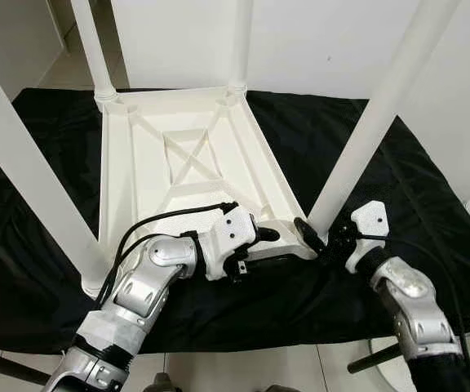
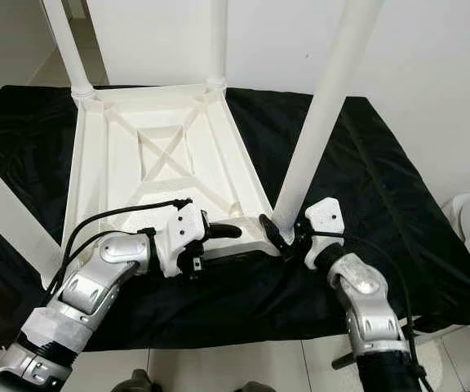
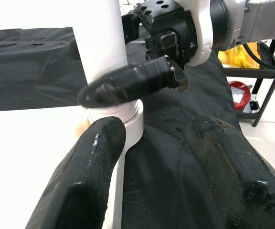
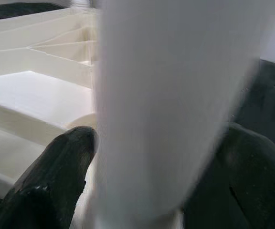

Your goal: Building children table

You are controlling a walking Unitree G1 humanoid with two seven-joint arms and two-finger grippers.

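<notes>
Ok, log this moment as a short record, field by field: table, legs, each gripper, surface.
table: white plastic tabletop lying upside down, ribbed underside up
legs: four white legs standing up from the corner sockets
leg in work: near right leg, seated in its corner socket
right gripper: right gripper at the base of that leg, one black finger on either side of it
left gripper: left gripper low at the tabletop's near edge, beside the same corner, fingers apart, holding nothing
surface: black cloth under the tabletop
</notes>
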